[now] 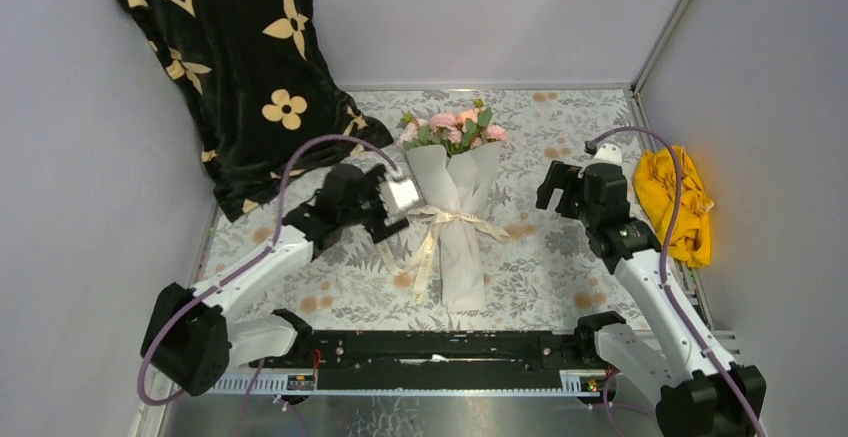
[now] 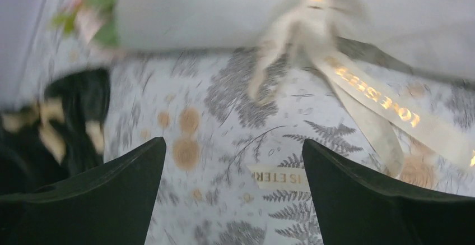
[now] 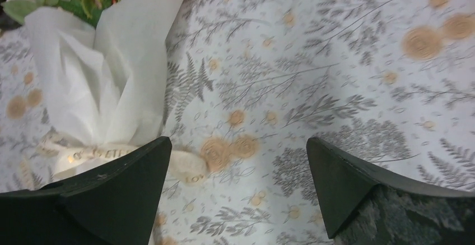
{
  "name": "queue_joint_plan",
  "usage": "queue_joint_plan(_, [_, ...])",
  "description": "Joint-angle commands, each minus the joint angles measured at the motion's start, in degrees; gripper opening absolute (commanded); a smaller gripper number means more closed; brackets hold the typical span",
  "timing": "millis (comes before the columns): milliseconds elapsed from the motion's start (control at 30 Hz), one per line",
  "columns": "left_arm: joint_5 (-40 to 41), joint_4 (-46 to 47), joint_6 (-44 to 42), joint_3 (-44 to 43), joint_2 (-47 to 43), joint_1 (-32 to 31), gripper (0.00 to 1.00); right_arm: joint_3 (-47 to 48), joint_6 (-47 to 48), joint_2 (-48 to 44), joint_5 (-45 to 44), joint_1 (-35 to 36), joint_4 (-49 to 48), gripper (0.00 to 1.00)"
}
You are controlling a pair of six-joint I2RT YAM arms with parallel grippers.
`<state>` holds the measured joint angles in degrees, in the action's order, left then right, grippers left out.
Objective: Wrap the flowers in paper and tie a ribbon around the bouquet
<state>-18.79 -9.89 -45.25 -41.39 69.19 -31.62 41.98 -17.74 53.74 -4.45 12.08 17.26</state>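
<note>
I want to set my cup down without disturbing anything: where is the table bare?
Bare tablecloth lies between the bouquet and the right gripper, and along the back wall right of the flowers. Left of the bouquet is crowded: left gripper, ribbon tails and black cloth sit close.

The bouquet [image 1: 455, 207] is wrapped in thin, matt white paper [image 3: 106, 82], faintly translucent. The ribbon [image 2: 381, 102] is of smooth cream satin, stamped with glossy gold lettering. The tabletop [image 1: 420, 419], left as bare shiny metal at six o'clock, is covered elsewhere by a matt tablecloth [image 1: 560, 257] printed with grey ferns. A plush black cloth [image 1: 230, 57] is draped at ten o'clock, and a crumpled yellow cloth [image 1: 680, 202] is laid at three o'clock. The right claw [image 3: 238, 189] is fitted with fingers [image 3: 112, 200] of matt black plastic.
</note>
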Motion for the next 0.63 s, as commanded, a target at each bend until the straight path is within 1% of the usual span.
queue_joint_plan(0, [10.4,5.8,38.9,1.8,-5.9,8.7,0.99,-5.6,4.9,-7.6,-9.2,-0.2,-8.7,1.0])
queue_joint_plan(67, [12.4,8.5,47.8,5.4,-9.4,14.3,0.99,-10.2,5.3,-11.4,-11.1,-0.2,-14.4,1.0])
queue_joint_plan(100, [13.6,9.5,50.9,7.2,-10.9,16.9,0.99,-12.6,5.3,-13.3,-12.5,-0.2,-17.6,1.0])
queue_joint_plan(167, [16.3,12.9,54.8,11.1,-13.6,20.8,0.99,-16.6,3.4,-16.4,-17.5,-0.2,-23.2,1.0])
queue_joint_plan(233, [20.4,16.3,56.9,15.3,-16.5,24.3,0.99,-19.0,1.0,-18.9,-20.7,-0.2,-25.3,1.0])
queue_joint_plan(367, [24.5,23.3,58.6,22.7,-20.8,29.0,0.99,-21.0,-1.3,-22.2,-24.1,-0.2,-26.7,1.0])
queue_joint_plan(433, [25.1,25.3,58.6,25.2,-22.2,29.9,0.99,-21.8,-5.0,-22.2,-28.3,-0.2,-28.1,0.99])
queue_joint_plan(500, [23.9,26.7,58.3,26.7,-23.3,30.7,0.99,-19.8,-8.8,-20.3,-32.2,-0.2,-25.2,0.99])
queue_joint_plan(600, [22.6,28.6,57.7,27.4,-24.5,31.3,0.99,-16.7,-8.7,-17.5,-32.1,-0.2,-20.1,0.99])
